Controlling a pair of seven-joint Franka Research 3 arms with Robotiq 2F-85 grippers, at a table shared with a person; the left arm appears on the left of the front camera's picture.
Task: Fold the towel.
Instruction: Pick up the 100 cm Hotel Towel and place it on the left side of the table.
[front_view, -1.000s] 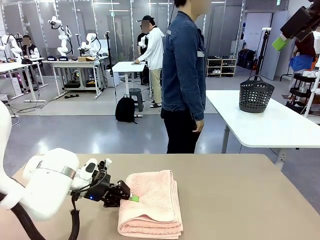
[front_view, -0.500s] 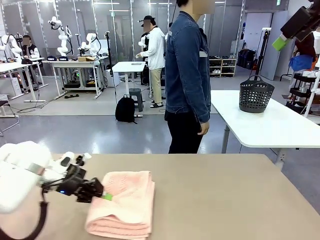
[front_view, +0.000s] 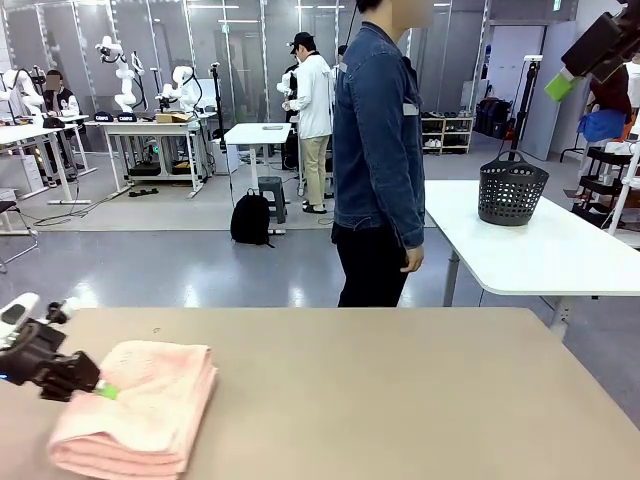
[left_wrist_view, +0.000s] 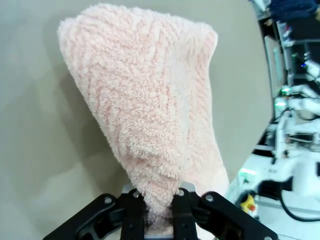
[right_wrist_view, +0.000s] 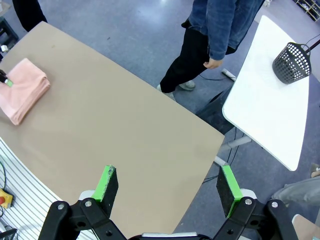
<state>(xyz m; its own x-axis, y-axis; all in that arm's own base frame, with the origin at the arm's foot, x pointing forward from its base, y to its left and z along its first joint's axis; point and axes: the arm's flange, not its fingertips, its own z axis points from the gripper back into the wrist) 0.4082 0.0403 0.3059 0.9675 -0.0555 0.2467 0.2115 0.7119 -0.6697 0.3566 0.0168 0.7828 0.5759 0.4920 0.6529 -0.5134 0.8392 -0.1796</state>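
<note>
**Front view: folded pink towel sitting at the lower left of the table, left claw pinching its edge**

So the towel (front_view: 138, 405) is already folded into a chunky little stack, pale pink, lying flat on the tan table (front_view: 400, 400) at the lower left of the frame. You can see the layered folds along its near side. From the left wrist camera it's all fluffy terry with that zigzag herringbone weave (left_wrist_view: 145, 115), bunched to a narrow point at the bottom of the frame where it goes between the fingers.

The left gripper (front_view: 100, 389) comes in from the left edge, black with a green pad, jaws pressed together on the towel's left edge. In its own wrist view (left_wrist_view: 159, 210) the cloth is clearly nipped between the two fingers.

The right gripper (right_wrist_view: 167, 187) is up high looking down on the table, green pads spread wide with nothing between them. The towel (right_wrist_view: 22, 87) shows small at the upper left there.

A person in a denim jacket (front_view: 378, 150) stands at the far side.
</note>
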